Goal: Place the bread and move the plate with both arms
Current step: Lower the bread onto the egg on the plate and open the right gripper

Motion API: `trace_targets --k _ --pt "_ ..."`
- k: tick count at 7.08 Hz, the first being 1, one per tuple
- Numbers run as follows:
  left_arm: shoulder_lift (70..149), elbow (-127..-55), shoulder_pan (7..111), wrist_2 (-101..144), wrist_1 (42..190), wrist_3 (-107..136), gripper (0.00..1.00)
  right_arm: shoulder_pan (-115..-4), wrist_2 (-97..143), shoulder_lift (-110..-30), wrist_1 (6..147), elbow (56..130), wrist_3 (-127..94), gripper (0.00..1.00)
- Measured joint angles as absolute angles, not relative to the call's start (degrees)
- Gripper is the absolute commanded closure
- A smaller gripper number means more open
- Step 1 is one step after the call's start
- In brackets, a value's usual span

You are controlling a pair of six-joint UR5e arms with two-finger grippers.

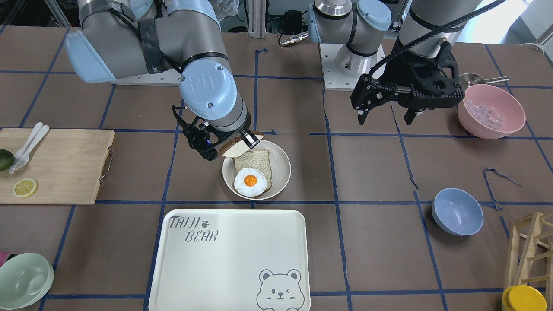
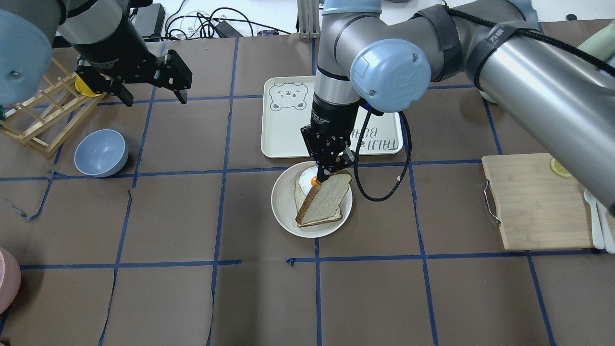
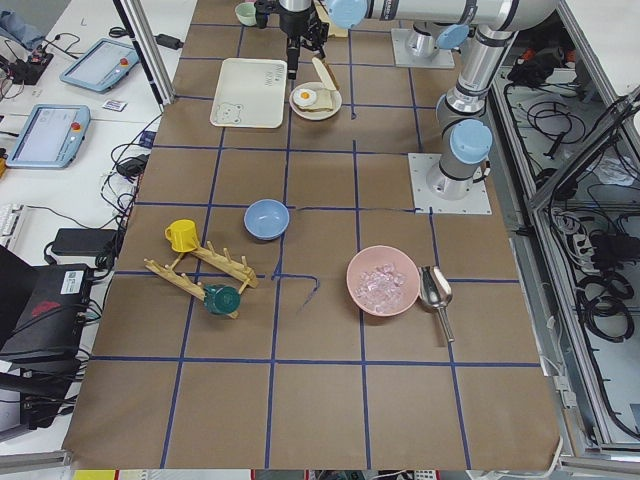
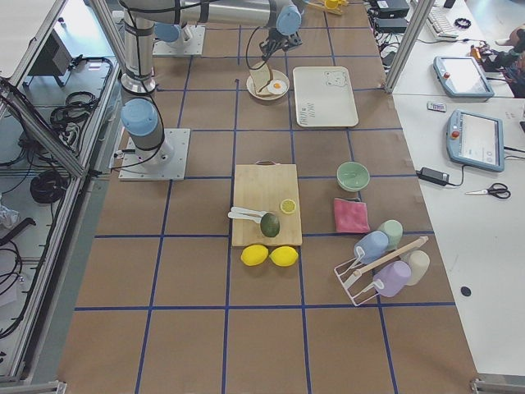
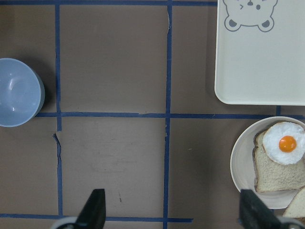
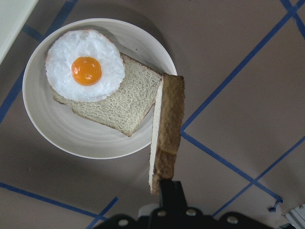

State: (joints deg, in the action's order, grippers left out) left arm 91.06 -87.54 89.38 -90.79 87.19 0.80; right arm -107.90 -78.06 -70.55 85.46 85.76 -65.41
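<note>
Front view: your right pincer [image 1: 228,145] pinches the bread [image 1: 235,148], tilted over the robot-side rim of the plate [image 1: 283,172]. Your left pincer [image 1: 384,120] hangs spread above the bench [image 1: 367,172], well apart. Overhead: plate sits just beside the tray [image 2: 288,137]. Right wrist: bread edge-on beside the plated slice [image 6: 125,102] and egg [image 6: 86,67]; touching the plate? Can't tell.

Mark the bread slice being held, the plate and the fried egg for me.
bread [image 2: 327,196]: overhead exterior view, on its speckled face.
plate [image 2: 283,201]: overhead exterior view, on the bare dish inside its rim.
fried egg [image 1: 250,180]: exterior front-facing view, on the yolk.
</note>
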Motion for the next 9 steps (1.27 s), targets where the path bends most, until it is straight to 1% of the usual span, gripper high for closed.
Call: trace_targets --k 4,9 --pt "91.00 -87.54 89.38 -90.79 87.19 0.79 0.00 -107.93 -80.15 -67.78 89.74 85.82 -64.31 1.00" --pt "90.97 -87.54 89.39 -90.79 87.19 0.87 0.00 -107.93 -76.30 -65.88 97.39 85.02 -64.33 1.00"
